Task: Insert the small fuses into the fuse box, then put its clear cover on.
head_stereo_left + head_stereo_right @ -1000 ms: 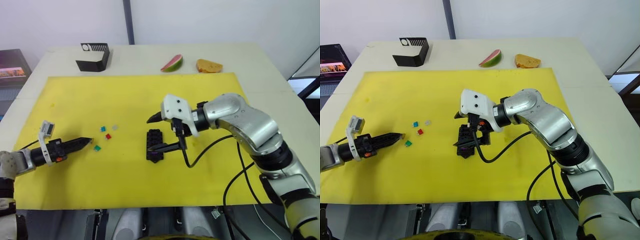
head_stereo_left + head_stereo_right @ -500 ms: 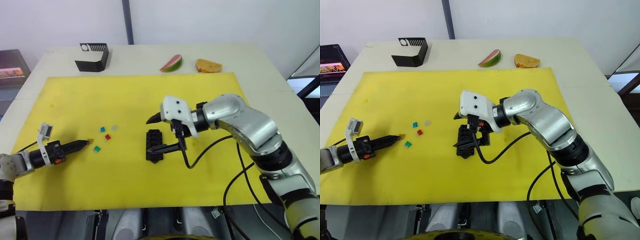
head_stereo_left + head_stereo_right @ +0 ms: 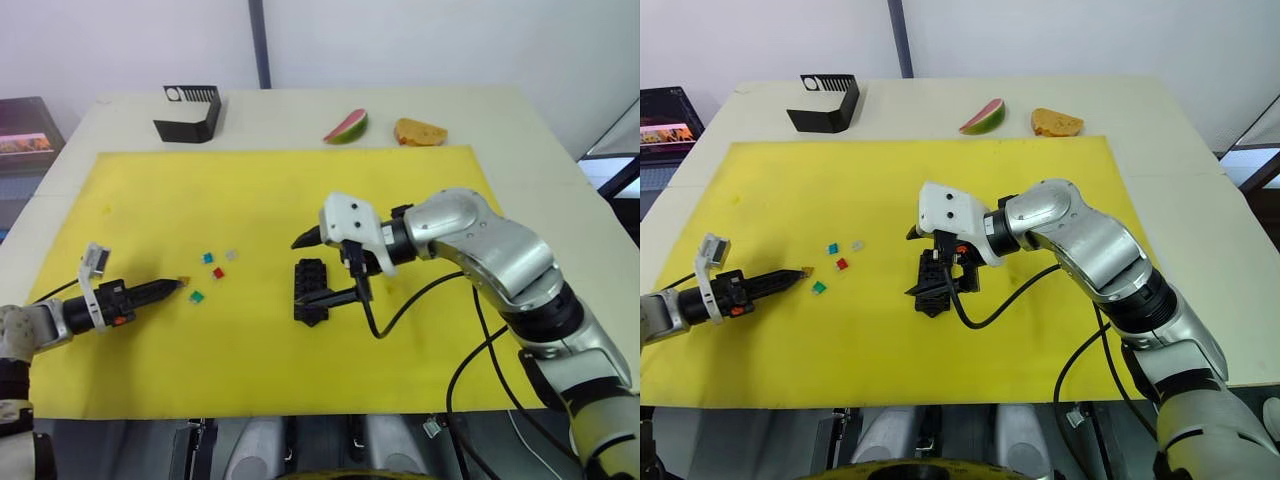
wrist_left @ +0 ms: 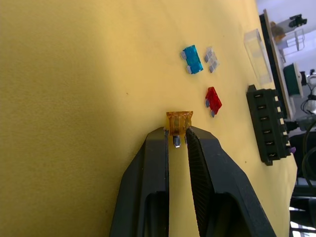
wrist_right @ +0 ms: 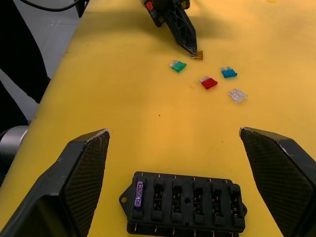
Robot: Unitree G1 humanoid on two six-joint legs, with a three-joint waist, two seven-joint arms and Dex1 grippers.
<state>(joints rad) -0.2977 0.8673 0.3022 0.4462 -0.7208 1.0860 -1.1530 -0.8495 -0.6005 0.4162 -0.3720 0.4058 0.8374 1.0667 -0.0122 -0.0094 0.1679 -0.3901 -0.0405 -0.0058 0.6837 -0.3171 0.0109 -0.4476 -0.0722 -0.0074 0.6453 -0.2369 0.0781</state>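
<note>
Left wrist view: clear cover (image 4: 257, 55) beyond fuse box (image 4: 267, 123).

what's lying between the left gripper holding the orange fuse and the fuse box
In the left eye view, the green fuse, red fuse, blue fuse and clear fuse lie on the yellow mat between the left gripper and the fuse box; otherwise bare mat.
</note>
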